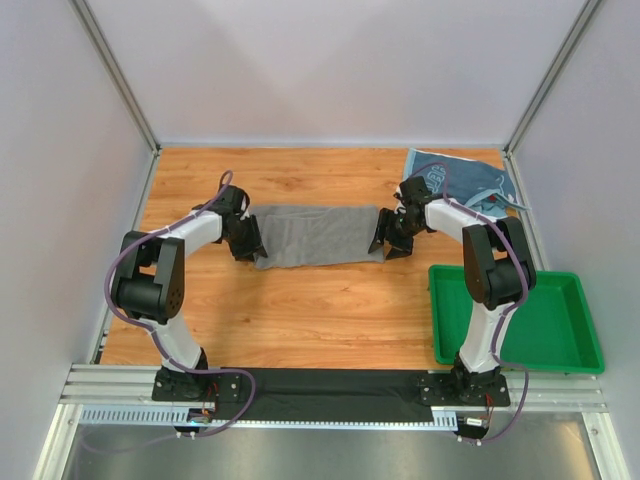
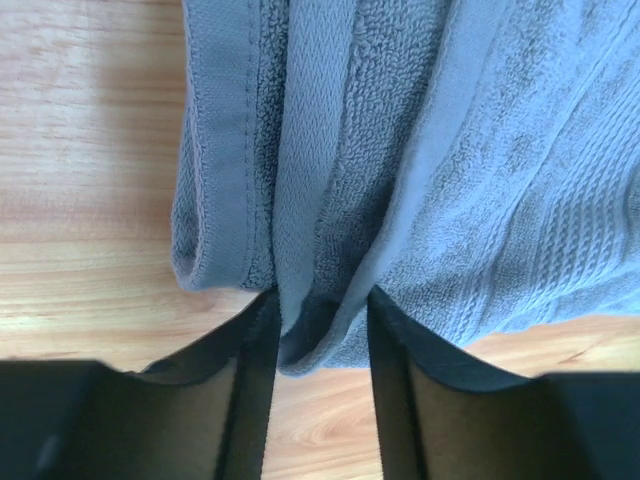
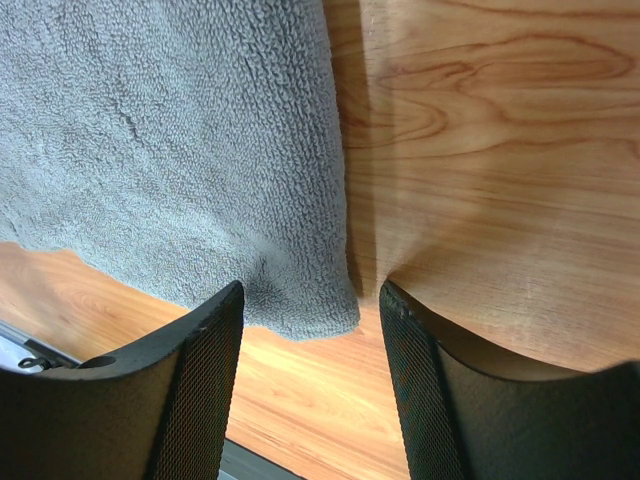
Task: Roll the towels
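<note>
Two wrist views, unlike overhead: left fingers pinch grey towel fold; right fingers spread astride corner.

I see green tray on my right, by near corner of wood table. Black strip along near edge. White walls around.

From above, both short ends of the grey towel disappear under the left gripper and the right gripper. The right arm covers part of the blue towel, whose lettering is too small to read. Part of the green tray near rim sits behind that arm.
</note>
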`<state>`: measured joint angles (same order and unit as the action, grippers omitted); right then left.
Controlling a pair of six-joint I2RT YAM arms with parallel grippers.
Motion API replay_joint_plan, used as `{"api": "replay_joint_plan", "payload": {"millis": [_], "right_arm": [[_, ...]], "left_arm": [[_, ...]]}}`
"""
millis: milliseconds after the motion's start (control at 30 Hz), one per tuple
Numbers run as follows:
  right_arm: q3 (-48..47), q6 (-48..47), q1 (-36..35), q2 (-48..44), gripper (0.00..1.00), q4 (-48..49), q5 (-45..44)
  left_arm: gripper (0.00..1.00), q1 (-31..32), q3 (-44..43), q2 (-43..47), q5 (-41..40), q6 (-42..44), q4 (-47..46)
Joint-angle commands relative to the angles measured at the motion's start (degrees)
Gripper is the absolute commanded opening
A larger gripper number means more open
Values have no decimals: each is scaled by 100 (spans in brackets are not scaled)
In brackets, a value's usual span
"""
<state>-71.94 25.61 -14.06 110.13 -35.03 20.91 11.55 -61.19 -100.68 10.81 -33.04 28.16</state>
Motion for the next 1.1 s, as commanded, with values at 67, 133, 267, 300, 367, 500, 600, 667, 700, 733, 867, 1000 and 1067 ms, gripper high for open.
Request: {"api": "replay_joint_plan", "payload": {"millis": [67,133,267,300,367,500,600,667,700,733,867,1000,1067], "right_arm": [[93,-135,9,-9,58,-75,-140],[93,-135,18,0,58,-75,-122],[93,-126,9,-35,58,-66,-113],[101,-135,18,-44,58,-74,-104],[110,-126,27,-70,58,-66,-104],[172,-135,71,-97,58,-48,-78],[224,-135,97,-97,58,-13,-52],[251,-126,88,-97,58,-4,-25],[251,-135,88,-97,58,4,-25],[268,-126,88,-97,58,13,-16],[277,-135,88,-70,58,40,1],[304,-117,88,-26,58,83,45],[304,-117,88,-9,58,75,71]], "left_arm": [[22,66,-209,136,9,-27,57],[12,84,-288,250,-8,-36,154],[0,163,-787,339,-44,-10,444],[0,189,-911,330,-44,8,514],[0,320,-1340,278,-26,43,742],[0,672,-2229,93,-123,358,1278],[0,822,-2836,-100,-193,604,1428],[0,831,-3108,-179,-210,833,1473],[0,831,-3171,-206,-280,921,1473],[0,831,-3223,-189,-499,1078,1455],[0,761,-3216,-224,-1019,1326,1525],[0,419,-2803,-267,-1046,1221,1298],[0,165,-2523,-355,-941,1151,1236]]}}
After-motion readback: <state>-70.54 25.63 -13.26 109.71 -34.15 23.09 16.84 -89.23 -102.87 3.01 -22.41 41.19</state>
